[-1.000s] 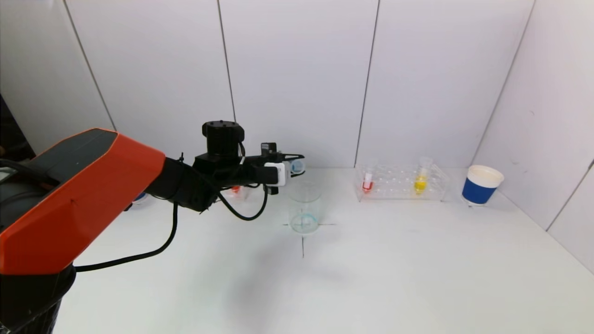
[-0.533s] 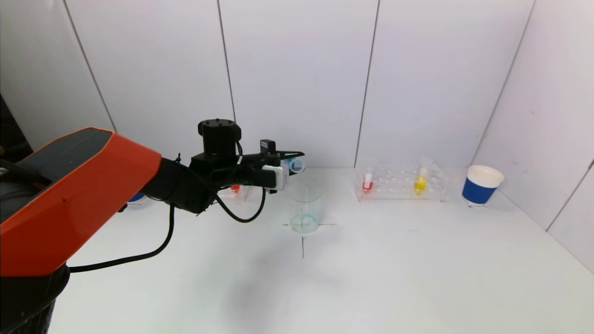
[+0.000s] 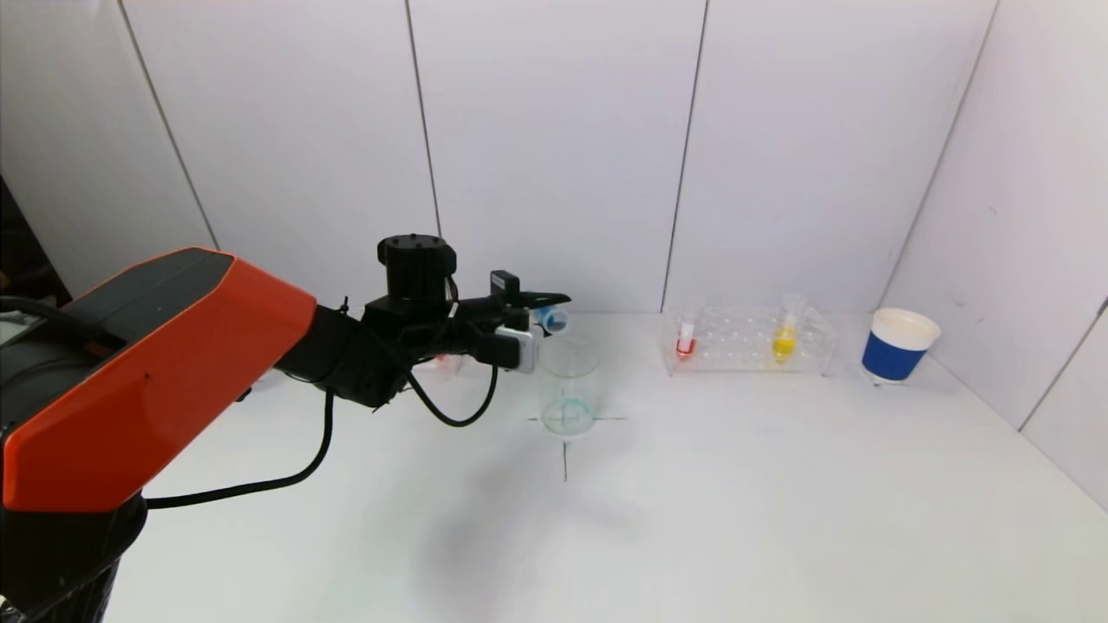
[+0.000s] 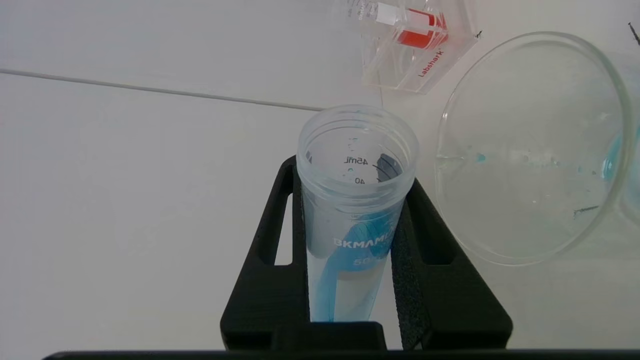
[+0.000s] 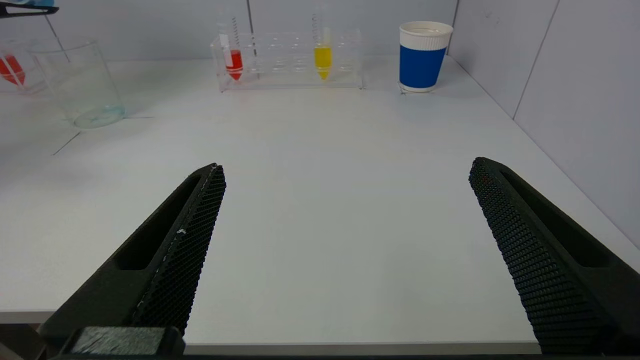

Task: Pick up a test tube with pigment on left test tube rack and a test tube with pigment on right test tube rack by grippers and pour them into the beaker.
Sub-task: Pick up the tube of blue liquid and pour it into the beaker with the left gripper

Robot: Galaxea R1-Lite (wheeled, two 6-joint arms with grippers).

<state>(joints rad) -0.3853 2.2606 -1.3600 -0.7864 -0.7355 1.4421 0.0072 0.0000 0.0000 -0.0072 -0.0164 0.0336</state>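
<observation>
White wall panels close in the back and right side of the bench (image 3: pixel 692 519), and I see everything laid out along its far edge. My left hand (image 3: pixel 544 316) is up near the middle of the bench, clamped on a clear test tube (image 4: pixel 352 215) with blue pigment streaking its inside; the tube lies tipped over on its side, its open mouth just above and behind the rim of the beaker (image 3: pixel 569 385). From the left wrist camera I can see both black fingers (image 4: pixel 425 260) pressed against the tube's sides, and the beaker mouth just beside it with blue droplets on the glass. A thin ring of blue shows at the beaker's bottom, which stands on a black cross mark (image 3: pixel 564 433) drawn on the bench. Behind my left arm, the left test tube rack (image 4: pixel 417 55) holds a tube of red pigment (image 4: pixel 417 32). Off to the right, the right test tube rack (image 3: pixel 749 342) carries a red tube (image 3: pixel 686 339) and a yellow tube (image 3: pixel 785 337), both upright and well apart. A blue-and-white paper cup (image 3: pixel 898 346) stands just beyond that rack. My right hand (image 5: pixel 345 250) is raised at the near edge of the bench, fingers spread wide, holding nothing.
</observation>
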